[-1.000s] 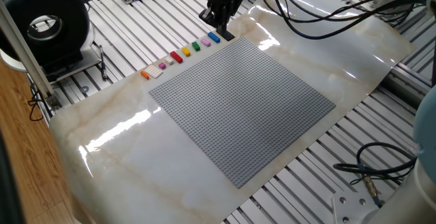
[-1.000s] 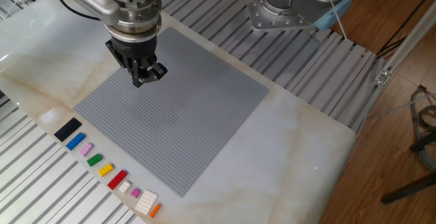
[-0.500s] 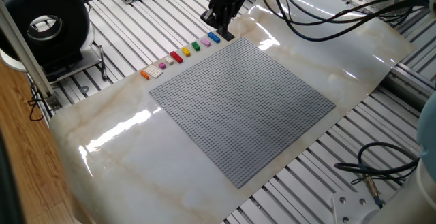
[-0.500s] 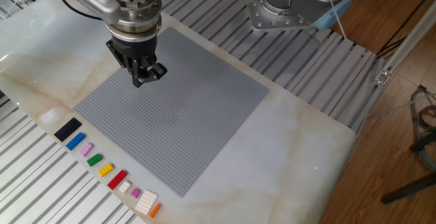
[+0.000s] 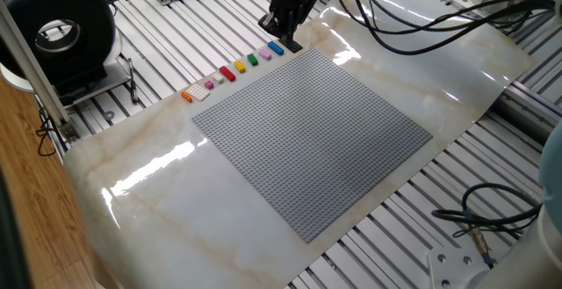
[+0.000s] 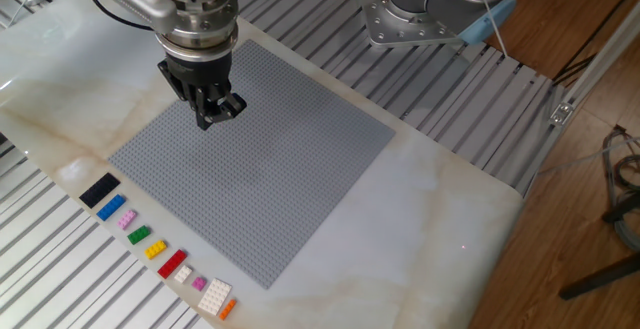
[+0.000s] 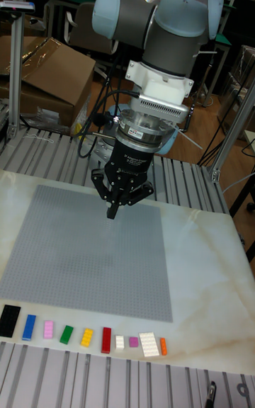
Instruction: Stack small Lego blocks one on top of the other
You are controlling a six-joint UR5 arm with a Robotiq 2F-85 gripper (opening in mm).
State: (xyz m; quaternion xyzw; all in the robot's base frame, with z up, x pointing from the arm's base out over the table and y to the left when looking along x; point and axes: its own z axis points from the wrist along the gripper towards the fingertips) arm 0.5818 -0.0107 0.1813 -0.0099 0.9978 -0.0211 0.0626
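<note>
grey baseplate (image 6: 260,159) unchanged; tool (image 6: 208,112) still hovers over it, barely moved, clenched w/ nothing held

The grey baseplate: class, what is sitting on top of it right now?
No brick rests on the baseplate; the bricks lie in a row beside it. The gripper hangs above, hiding a small patch.

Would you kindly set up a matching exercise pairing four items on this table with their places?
Column one:
1. black brick
2. orange brick
3. gripper
4. red brick

Column two:
A. above the grey baseplate, holding nothing
B. at the row's right end in the tall view
C. at the row's left end in the tall view
D. between the yellow brick and a small white one

Pairs: 1-C, 2-B, 3-A, 4-D
</note>
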